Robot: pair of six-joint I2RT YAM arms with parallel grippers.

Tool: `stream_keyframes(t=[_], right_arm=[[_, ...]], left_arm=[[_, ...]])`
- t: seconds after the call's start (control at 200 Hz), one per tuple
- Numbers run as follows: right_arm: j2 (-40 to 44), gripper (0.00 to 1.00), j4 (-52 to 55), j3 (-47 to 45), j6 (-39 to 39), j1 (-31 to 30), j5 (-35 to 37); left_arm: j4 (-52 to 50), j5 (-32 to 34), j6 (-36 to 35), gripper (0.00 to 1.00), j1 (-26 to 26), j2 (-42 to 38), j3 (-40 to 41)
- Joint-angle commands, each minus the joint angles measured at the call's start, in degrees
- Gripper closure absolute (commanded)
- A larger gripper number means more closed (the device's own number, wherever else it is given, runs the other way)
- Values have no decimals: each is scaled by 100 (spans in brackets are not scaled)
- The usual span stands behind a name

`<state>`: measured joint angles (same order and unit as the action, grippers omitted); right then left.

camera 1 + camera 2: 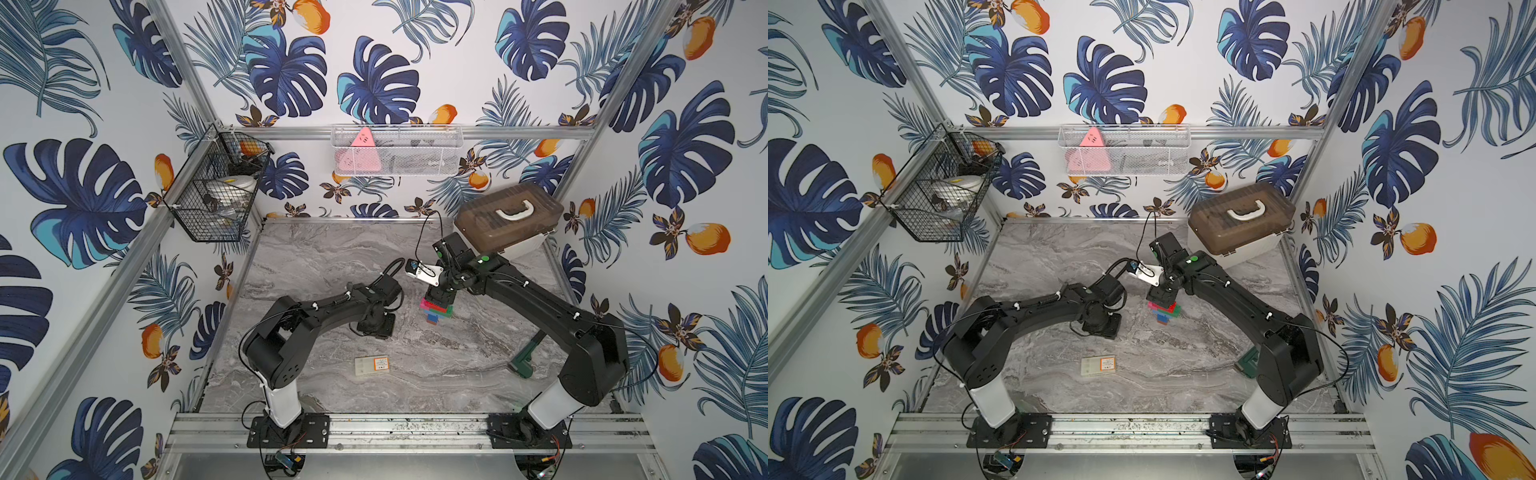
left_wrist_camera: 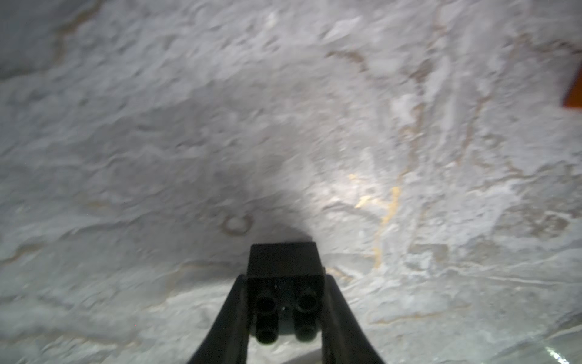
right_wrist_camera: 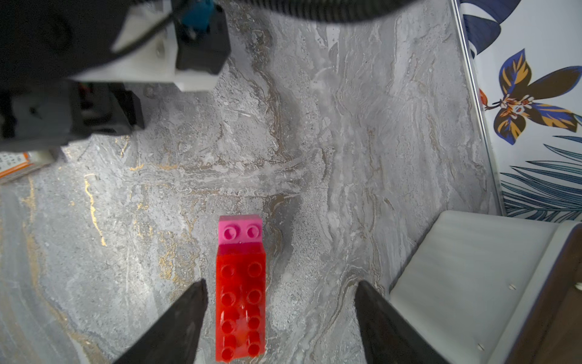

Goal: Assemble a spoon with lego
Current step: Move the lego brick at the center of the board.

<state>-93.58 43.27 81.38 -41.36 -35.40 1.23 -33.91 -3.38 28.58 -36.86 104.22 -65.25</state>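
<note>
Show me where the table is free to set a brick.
Free: the back-left marble between the wire basket and the left arm; the front strip between the beige box and the rail. Crowded: the middle right, where the spoon, the right arm and the storage box stand close.

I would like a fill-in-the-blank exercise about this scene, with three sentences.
1. The left gripper is shut on a studded brick of ____ colour.
2. The right gripper stands ____, one finger on each side of the red brick.
3. The handle on the brown-lidded box is ____.
Missing words: black; open; white.
</note>
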Motion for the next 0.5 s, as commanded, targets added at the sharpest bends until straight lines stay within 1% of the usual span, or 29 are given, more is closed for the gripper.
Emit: stream_keyframes(t=[0.0, 0.085, 0.18, 0.27, 0.39, 0.495], right_arm=[[22, 22, 19, 0, 26, 31, 73], [33, 22, 22, -9, 3, 26, 87], [-14, 21, 4, 32, 106, 32, 176], [-88, 21, 64, 126, 210, 23, 240], [-250, 21, 261, 382, 538, -36, 275], [-538, 21, 411, 594, 894, -314, 509]], left_arm=[[2, -263, 8, 62, -115, 240, -153], [-86, -73, -35, 52, -119, 79, -178], [-225, 55, -106, 40, -62, -352, -131], [-452, 144, -256, 33, 54, -716, -162], [-799, 170, -433, 31, 438, -1359, -102], [-1170, 165, -628, 31, 923, -1972, -28]])
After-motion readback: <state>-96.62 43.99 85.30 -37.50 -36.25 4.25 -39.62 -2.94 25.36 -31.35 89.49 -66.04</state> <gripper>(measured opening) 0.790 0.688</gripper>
